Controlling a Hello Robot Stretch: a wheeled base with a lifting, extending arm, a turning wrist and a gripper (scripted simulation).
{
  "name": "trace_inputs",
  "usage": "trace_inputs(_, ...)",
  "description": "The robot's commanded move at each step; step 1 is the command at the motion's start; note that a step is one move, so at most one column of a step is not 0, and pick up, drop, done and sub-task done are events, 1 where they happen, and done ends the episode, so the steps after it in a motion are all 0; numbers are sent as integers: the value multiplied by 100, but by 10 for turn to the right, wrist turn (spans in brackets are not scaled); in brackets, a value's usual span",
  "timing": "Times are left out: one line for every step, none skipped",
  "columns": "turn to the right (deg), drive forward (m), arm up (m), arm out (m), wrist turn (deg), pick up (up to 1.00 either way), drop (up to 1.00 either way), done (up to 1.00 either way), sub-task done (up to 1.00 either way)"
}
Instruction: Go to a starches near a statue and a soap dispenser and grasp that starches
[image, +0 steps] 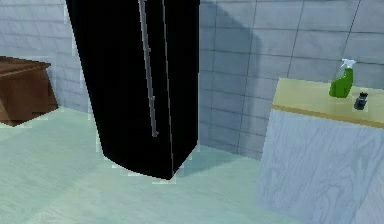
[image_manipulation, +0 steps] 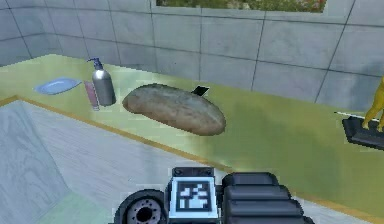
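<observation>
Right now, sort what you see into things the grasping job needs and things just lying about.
For the job:
- brown starch lump on the counter
- soap dispenser beside it
- gold statue at the arm side view's right edge

Lying about:
- blue dish
- green spray bottle
- small dark jar
- black fridge

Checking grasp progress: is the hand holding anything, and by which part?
Cannot be told: the hand sits at the arm side view's bottom edge, far end indistinct.
</observation>
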Motion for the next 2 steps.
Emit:
trace_inputs(0,0,0,32,0,0,0,0,0)
trace_inputs(0,0,0,0,450,0,0,0,0)
